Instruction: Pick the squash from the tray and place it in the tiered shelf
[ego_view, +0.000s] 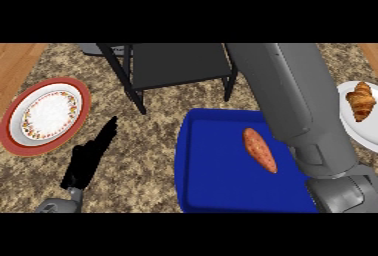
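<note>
The orange squash (260, 149) lies in the blue tray (214, 175), no writing anywhere. The black tiered shelf (177, 65) stands far behind. The left hand (90, 159) rests with straight fingers on the near left. The right hand is hidden; only its grey forearm (299, 100) shows. A croissant (361, 100) sits on a white plate (353, 131) at right; a red-rimmed plate (46, 115) lies at left.

An orange squash (260, 149) lay on the blue tray (214, 170), untouched. My right forearm (299, 100) stretched across the tray's right side, its hand out of sight. My left hand (90, 159) rested open on the speckled surface (148, 135), fingers straight. The black tiered shelf (177, 65) stood beyond the tray, a red-rimmed plate (46, 114) far left, a croissant (361, 100) on a white plate (354, 130) right.
</note>
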